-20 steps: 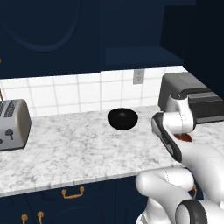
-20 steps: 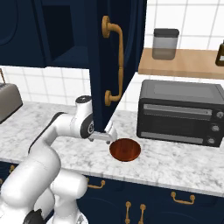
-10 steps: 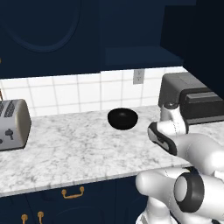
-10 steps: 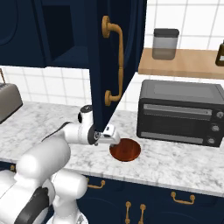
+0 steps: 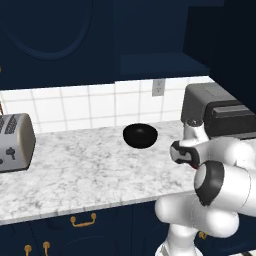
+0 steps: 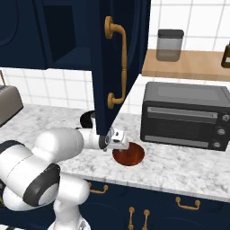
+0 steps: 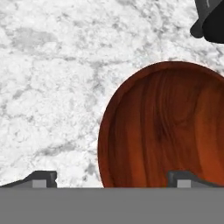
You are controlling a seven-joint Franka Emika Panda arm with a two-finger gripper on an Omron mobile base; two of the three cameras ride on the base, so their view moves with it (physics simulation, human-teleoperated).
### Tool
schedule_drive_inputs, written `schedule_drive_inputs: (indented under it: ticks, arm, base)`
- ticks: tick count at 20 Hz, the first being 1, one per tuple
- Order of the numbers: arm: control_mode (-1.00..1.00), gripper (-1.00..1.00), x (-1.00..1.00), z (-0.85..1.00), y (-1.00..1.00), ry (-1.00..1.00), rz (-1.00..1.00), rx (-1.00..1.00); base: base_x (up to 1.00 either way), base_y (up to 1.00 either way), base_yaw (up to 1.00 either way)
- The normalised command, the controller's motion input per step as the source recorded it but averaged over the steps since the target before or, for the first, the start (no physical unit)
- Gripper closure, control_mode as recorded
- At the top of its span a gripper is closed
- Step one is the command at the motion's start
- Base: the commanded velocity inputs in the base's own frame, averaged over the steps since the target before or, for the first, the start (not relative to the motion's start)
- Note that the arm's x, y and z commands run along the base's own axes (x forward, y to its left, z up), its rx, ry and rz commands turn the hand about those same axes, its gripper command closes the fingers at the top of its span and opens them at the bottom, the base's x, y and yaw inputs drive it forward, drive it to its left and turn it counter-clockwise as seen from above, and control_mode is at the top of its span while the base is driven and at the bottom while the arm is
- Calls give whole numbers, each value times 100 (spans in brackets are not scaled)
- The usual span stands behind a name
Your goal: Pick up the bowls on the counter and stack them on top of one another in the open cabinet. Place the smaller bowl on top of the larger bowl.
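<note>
Low in the hand view, the spread fingers straddle the brown bowl's left rim; lowering squarely should let them pinch it off the bench.

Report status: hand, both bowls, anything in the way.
Hand open, low over the reddish-brown bowl, straddling its left rim. Black bowl on the counter, untouched. Open cabinet door hangs close by.

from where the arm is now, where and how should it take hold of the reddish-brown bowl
Take the reddish-brown bowl by its rim, coming down from above with one finger inside and one outside. It sits upright and shallow on the counter, with low walls, so a side grip would likely slip. The tool hangs open over the left rim, which sits between the fingertips, well placed.
</note>
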Motion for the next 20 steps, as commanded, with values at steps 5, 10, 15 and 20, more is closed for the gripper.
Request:
schedule_drive_inputs:
  ticks: [5, 10, 15, 20]
  arm:
    - [-100, -100, 27, -27, 0, 9, 0, -1]
    - [-100, -100, 11, -25, -11, 2, 0, -3]
    - [-100, 100, 2, -14, -11, 0, 0, -2]
    - [-100, 100, 0, 0, 0, 0, 0, 0]
  base:
    - [0, 0, 0]
    - [0, 0, 0]
    - [0, 0, 0]
    - [0, 0, 0]
